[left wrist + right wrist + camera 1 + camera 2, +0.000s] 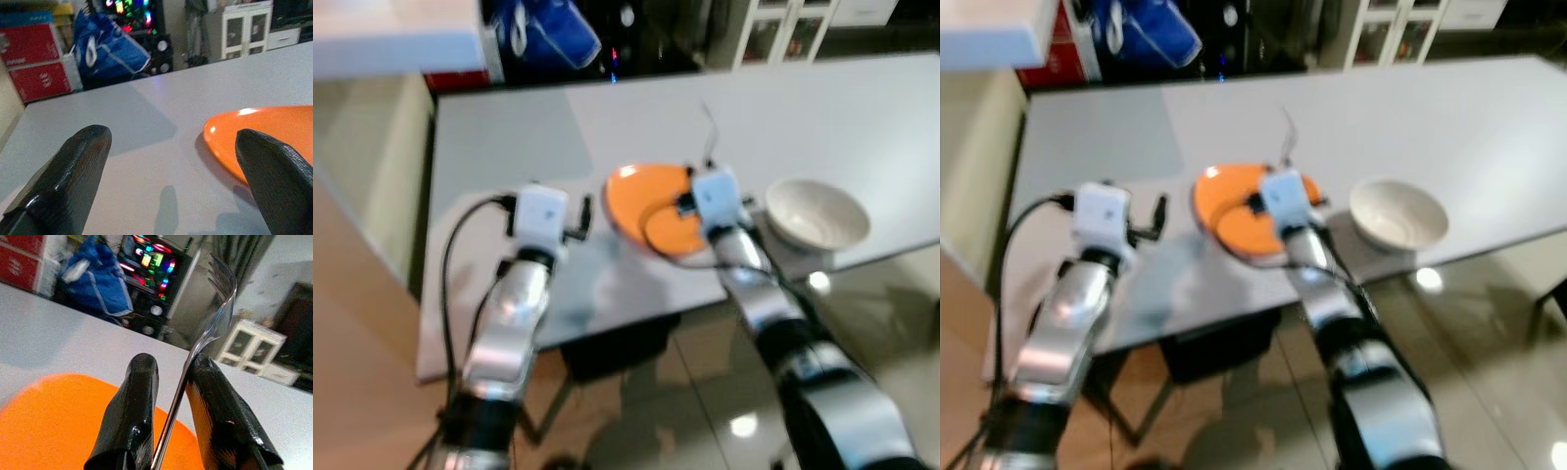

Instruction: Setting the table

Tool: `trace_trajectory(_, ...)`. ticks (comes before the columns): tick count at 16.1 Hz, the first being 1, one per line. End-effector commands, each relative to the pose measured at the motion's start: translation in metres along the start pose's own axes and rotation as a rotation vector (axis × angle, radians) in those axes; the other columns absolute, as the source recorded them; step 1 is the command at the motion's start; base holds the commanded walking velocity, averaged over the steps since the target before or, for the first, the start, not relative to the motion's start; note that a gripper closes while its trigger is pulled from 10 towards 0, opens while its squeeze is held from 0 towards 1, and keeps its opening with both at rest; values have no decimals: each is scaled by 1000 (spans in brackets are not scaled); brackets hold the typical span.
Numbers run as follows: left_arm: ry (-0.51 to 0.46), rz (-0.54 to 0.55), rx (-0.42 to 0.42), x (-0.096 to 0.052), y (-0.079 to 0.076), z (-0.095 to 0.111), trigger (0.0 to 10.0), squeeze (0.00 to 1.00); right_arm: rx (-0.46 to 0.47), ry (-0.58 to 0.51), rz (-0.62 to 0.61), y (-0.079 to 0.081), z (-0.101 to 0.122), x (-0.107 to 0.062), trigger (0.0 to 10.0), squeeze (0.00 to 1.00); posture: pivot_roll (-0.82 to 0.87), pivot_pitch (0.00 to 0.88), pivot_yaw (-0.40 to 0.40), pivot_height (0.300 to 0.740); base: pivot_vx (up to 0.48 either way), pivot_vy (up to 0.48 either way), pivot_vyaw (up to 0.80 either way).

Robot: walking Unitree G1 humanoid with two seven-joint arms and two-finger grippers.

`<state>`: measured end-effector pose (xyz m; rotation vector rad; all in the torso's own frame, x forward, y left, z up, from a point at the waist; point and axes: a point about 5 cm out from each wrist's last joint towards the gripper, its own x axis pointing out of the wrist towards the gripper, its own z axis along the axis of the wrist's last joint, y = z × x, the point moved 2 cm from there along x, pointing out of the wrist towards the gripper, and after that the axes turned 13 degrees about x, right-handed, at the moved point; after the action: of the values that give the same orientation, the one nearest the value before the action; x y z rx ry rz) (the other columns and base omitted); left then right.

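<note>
Fork (195, 350) pinched upright in right pincer (168, 406) over orange plate (651, 211) near table (509, 137) front edge; left pincer (171, 181) wide, empty. Better to lower it flat just beside plate, clear of bowl (818, 213).

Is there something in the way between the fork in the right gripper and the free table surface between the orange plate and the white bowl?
Nothing visible blocks it. The right gripper holds the fork above the orange plate; the table strip between plate and white bowl looks bare, though narrow.
</note>
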<state>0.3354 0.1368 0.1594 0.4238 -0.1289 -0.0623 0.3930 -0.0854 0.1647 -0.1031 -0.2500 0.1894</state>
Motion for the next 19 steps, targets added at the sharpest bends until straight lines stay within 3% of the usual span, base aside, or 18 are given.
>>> trace_trajectory(1,0,6,0,0,1,1,10000,0,31,12,-21,-5,4,6,10000,0,152,60,-9,740,0,0,0)
trace_trajectory(2,-4,7,-4,1,1,2,10000,0,86,35,-46,-10,12,17,10000,0,155,57,-4,740,0,0,0)
trace_trajectory(8,-17,-10,-8,-1,-1,5,10000,0,234,187,-141,-20,15,37,10000,0,180,62,9,740,0,0,0)
trace_trajectory(14,2,18,18,-14,12,1,10000,0,365,377,-209,-21,-13,27,10000,0,258,93,6,740,0,0,0)
trace_trajectory(19,19,41,28,-23,17,0,10000,0,335,522,-256,-22,-48,3,10000,0,293,110,-2,740,0,0,0)
